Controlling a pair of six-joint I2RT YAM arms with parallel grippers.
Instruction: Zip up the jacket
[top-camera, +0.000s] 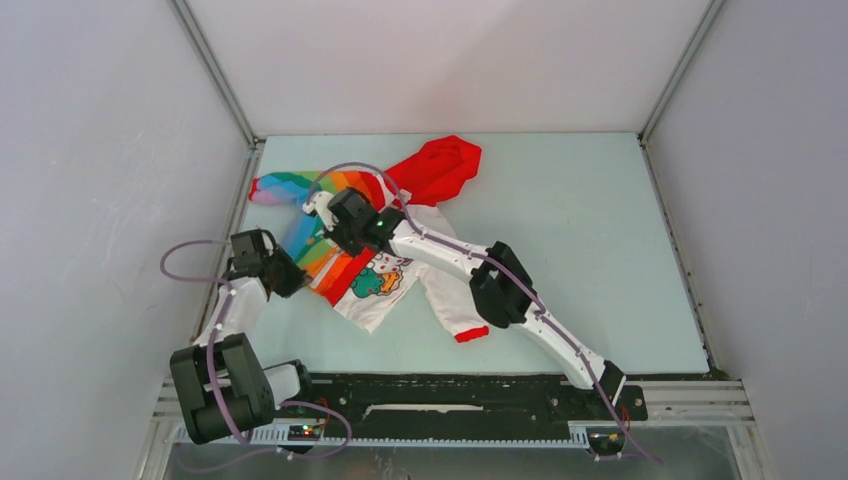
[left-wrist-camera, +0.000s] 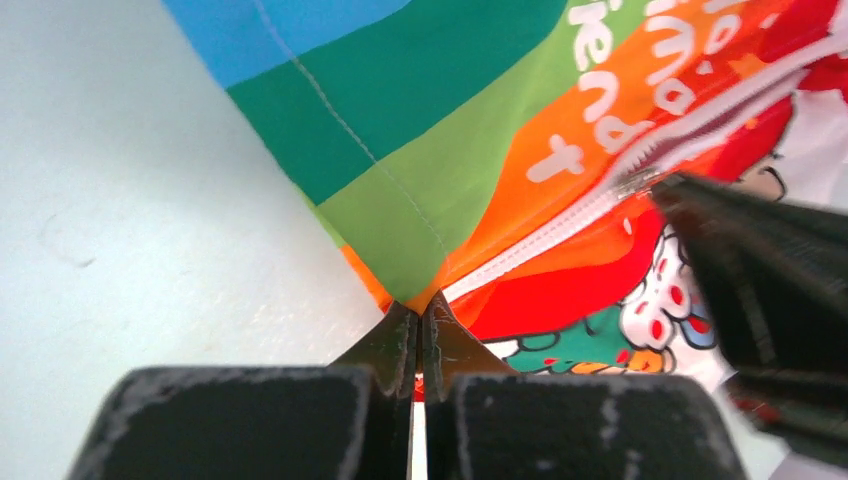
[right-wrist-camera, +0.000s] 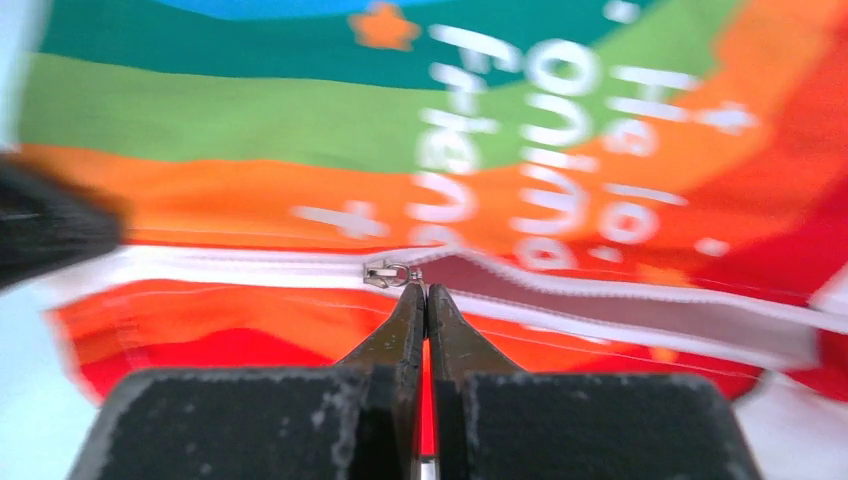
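Jaws are clenched on both arms. On the table (top-camera: 580, 220), the jacket (top-camera: 380, 285) lies left of centre in the overhead view, red hood (top-camera: 440, 165) toward the top. Left jaws pinch its hem at the foot of the zipper (right-wrist-camera: 250, 262), which is joined left of the zipper pull (right-wrist-camera: 390, 272) and gapes to the right. Right jaws are closed against that pull; I can't tell if the tab sits between them. My worry: a shallow grip slipping off, or teeth jamming if the hem hold slackens.
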